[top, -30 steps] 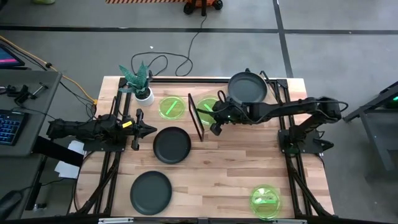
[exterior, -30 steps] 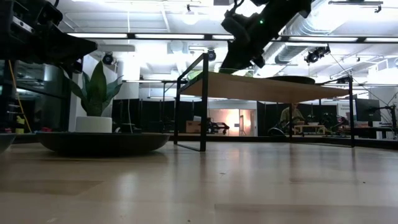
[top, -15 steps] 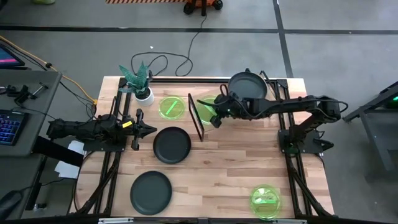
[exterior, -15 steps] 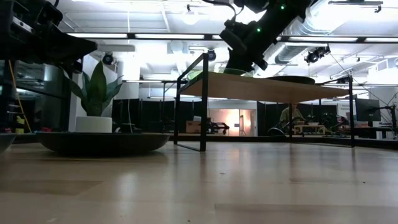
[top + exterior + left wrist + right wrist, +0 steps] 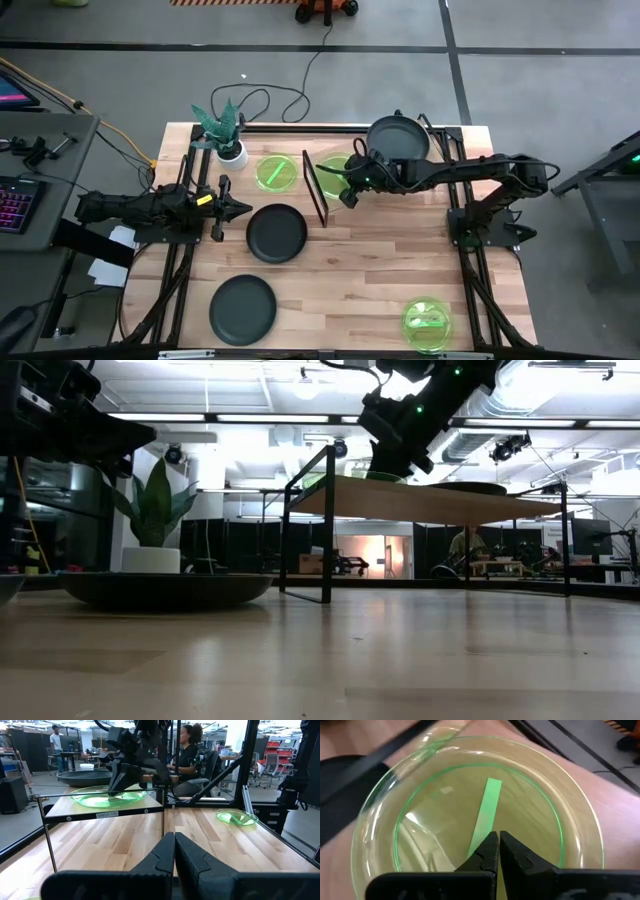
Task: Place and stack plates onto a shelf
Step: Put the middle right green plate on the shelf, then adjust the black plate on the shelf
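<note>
- The right gripper (image 5: pixel 349 186) hangs over the green plate (image 5: pixel 334 172) that lies on the shelf (image 5: pixel 322 188). Its fingers are pressed together and pinch nothing; in the right wrist view the tips (image 5: pixel 496 851) meet just above the middle of the plate (image 5: pixel 480 815).
- I judge the gripper stays near to check that the plate sits well.
- One dark grey plate (image 5: pixel 398 140) also lies on the shelf, beside the green one.
- Four plates wait on the table: a green one (image 5: pixel 276 172) near the plant pot (image 5: pixel 232 152), two dark ones (image 5: pixel 276 233) (image 5: pixel 242 309), and a green one (image 5: pixel 427 324) far at the corner.
- The left gripper (image 5: pixel 240 208) waits beside the nearer dark plate, fingers pressed together, holding nothing.
</note>
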Action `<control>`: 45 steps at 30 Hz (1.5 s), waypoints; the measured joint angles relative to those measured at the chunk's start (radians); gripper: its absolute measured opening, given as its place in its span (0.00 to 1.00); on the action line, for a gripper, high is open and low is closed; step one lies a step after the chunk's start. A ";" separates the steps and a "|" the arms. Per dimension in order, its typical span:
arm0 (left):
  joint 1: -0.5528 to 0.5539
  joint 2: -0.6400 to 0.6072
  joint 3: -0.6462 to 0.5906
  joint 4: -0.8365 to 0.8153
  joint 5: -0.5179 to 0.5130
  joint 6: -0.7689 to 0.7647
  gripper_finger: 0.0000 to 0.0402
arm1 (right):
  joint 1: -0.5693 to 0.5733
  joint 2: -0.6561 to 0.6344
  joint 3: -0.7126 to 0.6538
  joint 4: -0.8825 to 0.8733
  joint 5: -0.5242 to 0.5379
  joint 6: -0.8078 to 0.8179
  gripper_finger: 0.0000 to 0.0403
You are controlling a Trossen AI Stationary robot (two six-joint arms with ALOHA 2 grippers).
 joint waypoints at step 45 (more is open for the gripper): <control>0.000 0.000 0.000 0.000 0.000 0.000 0.01 | -0.321 -0.259 -0.137 -0.361 0.237 0.175 0.00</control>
